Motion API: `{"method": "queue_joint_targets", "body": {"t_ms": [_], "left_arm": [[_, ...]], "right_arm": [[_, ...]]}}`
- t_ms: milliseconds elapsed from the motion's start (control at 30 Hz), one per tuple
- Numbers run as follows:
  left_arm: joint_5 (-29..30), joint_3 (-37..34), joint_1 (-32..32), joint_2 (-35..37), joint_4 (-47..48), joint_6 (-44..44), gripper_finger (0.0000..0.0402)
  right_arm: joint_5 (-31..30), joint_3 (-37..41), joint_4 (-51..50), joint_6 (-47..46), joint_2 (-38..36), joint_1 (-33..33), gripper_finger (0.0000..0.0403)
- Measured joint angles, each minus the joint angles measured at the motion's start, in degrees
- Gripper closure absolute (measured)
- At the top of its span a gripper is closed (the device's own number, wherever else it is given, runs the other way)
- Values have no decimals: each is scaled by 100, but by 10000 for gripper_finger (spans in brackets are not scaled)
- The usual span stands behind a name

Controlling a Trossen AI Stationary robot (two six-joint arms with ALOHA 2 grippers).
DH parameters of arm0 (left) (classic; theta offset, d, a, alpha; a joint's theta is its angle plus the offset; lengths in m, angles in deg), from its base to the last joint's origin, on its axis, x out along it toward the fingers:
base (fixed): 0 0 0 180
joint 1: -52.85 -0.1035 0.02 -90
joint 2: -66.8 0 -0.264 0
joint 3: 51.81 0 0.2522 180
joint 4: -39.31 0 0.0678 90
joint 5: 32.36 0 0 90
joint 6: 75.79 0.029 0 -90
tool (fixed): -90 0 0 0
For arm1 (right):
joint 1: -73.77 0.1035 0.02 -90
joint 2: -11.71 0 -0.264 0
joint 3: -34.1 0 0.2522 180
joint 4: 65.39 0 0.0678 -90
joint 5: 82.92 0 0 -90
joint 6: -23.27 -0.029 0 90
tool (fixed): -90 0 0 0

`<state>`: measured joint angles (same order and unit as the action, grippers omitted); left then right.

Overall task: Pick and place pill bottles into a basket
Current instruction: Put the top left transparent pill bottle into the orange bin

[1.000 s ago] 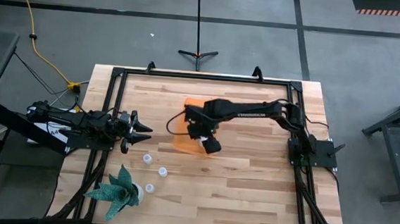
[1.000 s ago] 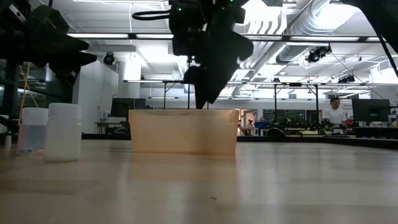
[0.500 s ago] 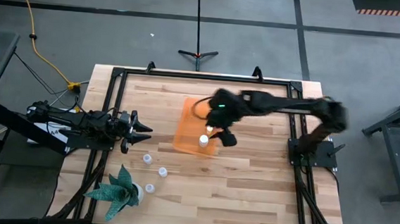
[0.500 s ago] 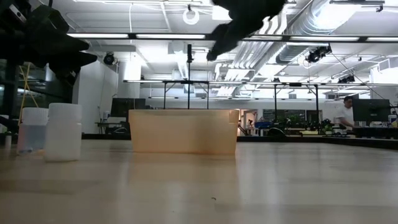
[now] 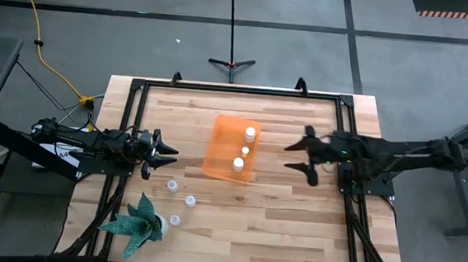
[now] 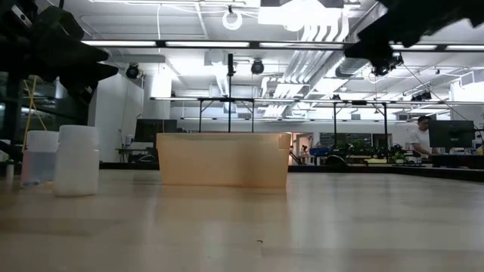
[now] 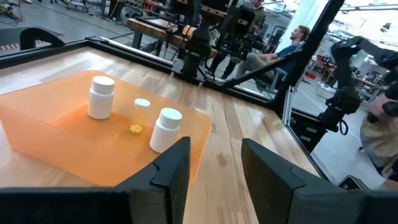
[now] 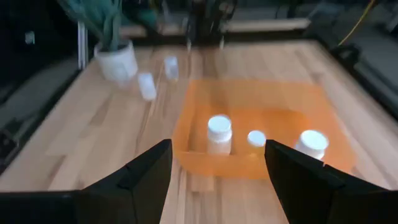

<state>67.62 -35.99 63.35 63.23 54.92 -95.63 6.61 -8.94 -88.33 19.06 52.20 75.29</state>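
Note:
The orange basket (image 5: 231, 148) lies on the table a little left of its middle. Three white pill bottles stand upright in it (image 5: 250, 134) (image 5: 245, 151) (image 5: 237, 163); they also show in the left wrist view (image 7: 101, 96) and the right wrist view (image 8: 219, 134). Three more bottles stand on the wood near the left (image 5: 171, 186) (image 5: 189, 200) (image 5: 175, 219). My right gripper (image 5: 298, 157) is open and empty, right of the basket and above the table. My left gripper (image 5: 166, 151) is open and empty, left of the basket.
A green spiky plant in a white pot (image 5: 139, 219) stands at the near left corner, beside the loose bottles. A black frame (image 5: 220, 89) runs round the table. In the low view two loose bottles (image 6: 76, 159) stand left of the basket (image 6: 223, 159). People show in the room beyond.
My right gripper has risen from over the basket and drawn back toward the table's right edge. A bottle now shows standing in the basket's near part, where the gripper was. My left arm has kept still.

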Motion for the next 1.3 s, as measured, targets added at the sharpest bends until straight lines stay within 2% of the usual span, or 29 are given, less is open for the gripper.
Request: {"method": "queue_joint_targets", "body": {"t_ms": [233, 300, 400, 500, 633, 933, 1300], "left_arm": [[0, 0, 1, 2, 0, 0, 222], [0, 0, 2, 0, 0, 5, 222], [0, 0, 2, 2, 0, 191, 222], [0, 0, 0, 2, 0, 477, 222], [41, 0, 0, 2, 0, 760, 222], [42, 0, 0, 2, 0, 768, 222], [-239, 0, 2, 0, 20, 780, 222]], "right_arm": [[-1090, 827, 83, 111, -1736, 714, 156], [-983, 974, 231, 257, -2029, 765, 156], [-454, 1250, 711, 302, -2320, 730, 156], [-218, 1562, 1352, 349, -2367, 630, 156], [-248, 1992, 1738, 451, -2317, 416, 156], [-205, 2767, 2762, 263, -2335, -119, 156], [-816, 2872, 2789, 269, -2332, -343, 156]]}}
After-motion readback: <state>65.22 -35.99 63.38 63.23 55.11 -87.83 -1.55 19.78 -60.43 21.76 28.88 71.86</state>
